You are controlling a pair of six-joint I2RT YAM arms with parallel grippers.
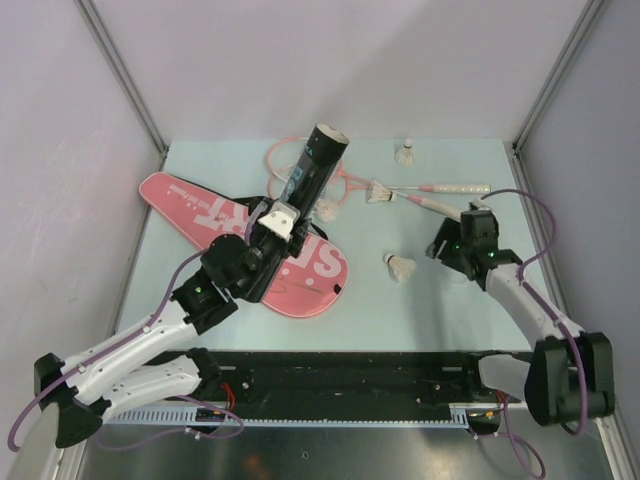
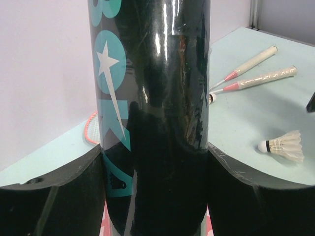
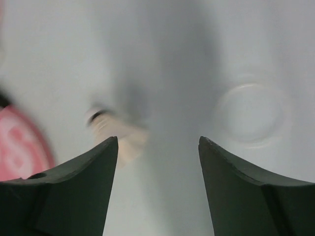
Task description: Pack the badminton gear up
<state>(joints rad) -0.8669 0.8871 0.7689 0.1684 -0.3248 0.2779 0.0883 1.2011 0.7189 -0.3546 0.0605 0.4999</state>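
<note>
Within the left end effector (image 2: 155, 150) stands the tube (image 2: 152, 73).

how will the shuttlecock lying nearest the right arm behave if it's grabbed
The shuttlecock probably weighs very little: thin feather skirt, small cork tip. Lying on its side, it would likely roll in a curve if nudged. The feathers look crushable, so squeeze gently.

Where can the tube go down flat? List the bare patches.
Free: the near table strip, between the pink bag and the right arm, nearer than the lone shuttlecock; the far left corner beyond the bag. Crowded: far middle, where rackets, tube and shuttlecocks bunch.
</note>
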